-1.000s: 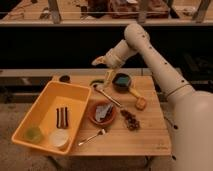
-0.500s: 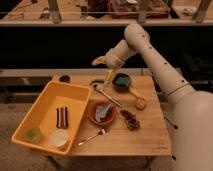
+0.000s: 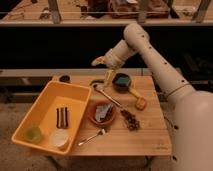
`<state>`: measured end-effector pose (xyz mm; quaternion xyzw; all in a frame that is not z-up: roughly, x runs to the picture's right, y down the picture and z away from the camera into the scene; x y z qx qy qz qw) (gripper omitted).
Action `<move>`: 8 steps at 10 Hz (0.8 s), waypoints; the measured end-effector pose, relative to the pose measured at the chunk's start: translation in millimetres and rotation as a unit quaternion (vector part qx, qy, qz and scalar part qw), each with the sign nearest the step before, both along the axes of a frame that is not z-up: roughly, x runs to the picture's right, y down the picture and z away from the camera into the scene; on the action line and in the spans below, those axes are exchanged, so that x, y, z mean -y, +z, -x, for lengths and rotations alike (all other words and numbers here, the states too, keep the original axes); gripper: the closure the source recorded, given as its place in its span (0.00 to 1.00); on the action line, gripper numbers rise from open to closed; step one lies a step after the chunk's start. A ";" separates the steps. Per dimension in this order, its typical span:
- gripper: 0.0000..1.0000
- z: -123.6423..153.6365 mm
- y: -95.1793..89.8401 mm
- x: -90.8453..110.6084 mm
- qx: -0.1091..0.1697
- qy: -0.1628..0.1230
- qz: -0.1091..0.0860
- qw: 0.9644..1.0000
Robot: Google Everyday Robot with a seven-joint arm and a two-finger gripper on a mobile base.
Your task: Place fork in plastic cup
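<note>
The fork [image 3: 92, 137] is a small slim silver one lying on the wooden table [image 3: 145, 140] near its front edge, just below the brown bowl [image 3: 103, 113]. The plastic cup [image 3: 34, 133] is translucent yellowish-green and stands upright in the front left corner of the yellow bin [image 3: 50, 91]. My gripper [image 3: 107, 81] hangs at the back of the table, above the head of the larger long-handled utensil [image 3: 108, 95], well away from both fork and cup. It holds nothing that I can see.
A pale cream-white cup [image 3: 59, 139] stands beside the plastic cup in the bin, with two dark sticks [image 3: 62, 117] behind it. On the table are a dark teal bowl [image 3: 121, 80], an orange piece [image 3: 140, 103], a dark cluster [image 3: 131, 120] and a black disc [image 3: 64, 78].
</note>
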<state>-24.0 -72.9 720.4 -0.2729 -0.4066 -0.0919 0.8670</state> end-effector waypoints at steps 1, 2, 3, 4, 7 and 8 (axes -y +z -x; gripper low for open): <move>0.20 0.2 -6.2 -11.8 -0.005 -0.017 -0.014 1.000; 0.20 -0.6 -13.2 -25.5 -0.009 -0.032 -0.028 0.999; 0.20 -1.8 -20.5 -40.3 -0.010 -0.045 -0.041 0.998; 0.20 -5.2 -33.4 -67.9 -0.008 -0.063 -0.061 0.996; 0.20 -21.0 -61.1 -133.8 0.008 -0.067 -0.119 0.991; 0.20 -31.4 -70.2 -154.4 0.015 -0.051 -0.141 0.989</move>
